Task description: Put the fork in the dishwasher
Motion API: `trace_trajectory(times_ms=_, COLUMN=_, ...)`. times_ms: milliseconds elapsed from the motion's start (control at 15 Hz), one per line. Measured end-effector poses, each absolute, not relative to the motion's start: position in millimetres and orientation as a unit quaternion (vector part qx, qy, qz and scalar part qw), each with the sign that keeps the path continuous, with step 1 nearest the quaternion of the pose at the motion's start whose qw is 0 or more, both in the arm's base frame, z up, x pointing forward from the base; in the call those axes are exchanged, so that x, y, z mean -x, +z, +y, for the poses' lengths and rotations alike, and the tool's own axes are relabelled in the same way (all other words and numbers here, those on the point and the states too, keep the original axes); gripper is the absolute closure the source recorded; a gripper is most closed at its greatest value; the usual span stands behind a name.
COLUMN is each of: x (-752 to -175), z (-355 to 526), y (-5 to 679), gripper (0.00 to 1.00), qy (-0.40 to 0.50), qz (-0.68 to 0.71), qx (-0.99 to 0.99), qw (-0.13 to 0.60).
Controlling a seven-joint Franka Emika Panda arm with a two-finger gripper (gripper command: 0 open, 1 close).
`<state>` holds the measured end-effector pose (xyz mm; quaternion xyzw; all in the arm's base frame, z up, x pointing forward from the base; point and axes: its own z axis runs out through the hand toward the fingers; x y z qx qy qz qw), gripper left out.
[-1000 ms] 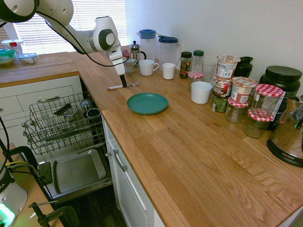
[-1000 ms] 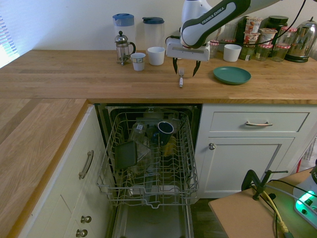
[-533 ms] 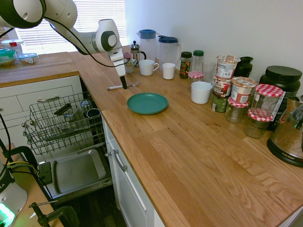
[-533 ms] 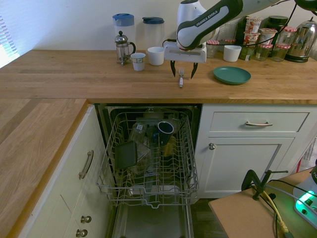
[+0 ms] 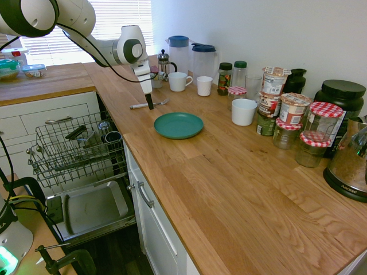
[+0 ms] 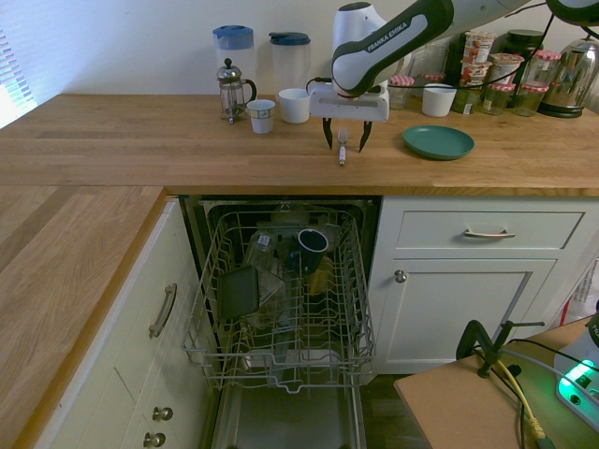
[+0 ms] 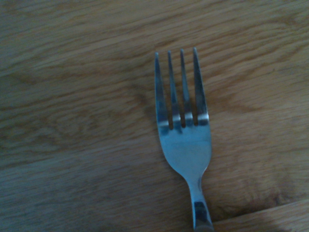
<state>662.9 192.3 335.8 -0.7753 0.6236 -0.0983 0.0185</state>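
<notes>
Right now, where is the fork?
The fork lies flat on the wooden counter, between the open gripper fingers, left of the teal plate in the second exterior view, above the open dishwasher.

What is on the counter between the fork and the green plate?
Nothing: bare wood lies between the fork and the plate in the second exterior view.

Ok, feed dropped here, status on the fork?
Gripper open, jaws straddling fork. Fork flat on counter, not gripped. Dishwasher open, rack out. Nothing blocking.
</notes>
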Motion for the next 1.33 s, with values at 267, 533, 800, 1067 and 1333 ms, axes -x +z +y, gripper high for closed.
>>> trace_trajectory(times_ms=267, x=-666, z=194, y=336, gripper=1.0, qy=-0.096, qz=0.623, qx=0.776, qw=0.019)
trace_trajectory(times_ms=533, x=-669, z=194, y=336, gripper=1.0, qy=-0.093, qz=0.623, qx=0.776, qw=0.021)
trace_trajectory(times_ms=800, x=-670, z=192, y=336, gripper=1.0, qy=-0.093, qz=0.623, qx=0.777, qw=0.02)
trace_trajectory(times_ms=1067, x=-672, z=189, y=338, gripper=1.0, qy=-0.091, qz=0.624, qx=0.775, qw=0.029)
trace_trajectory(times_ms=1333, x=-665, z=176, y=362, gripper=1.0, qy=-0.092, qz=0.623, qx=0.776, qw=0.045)
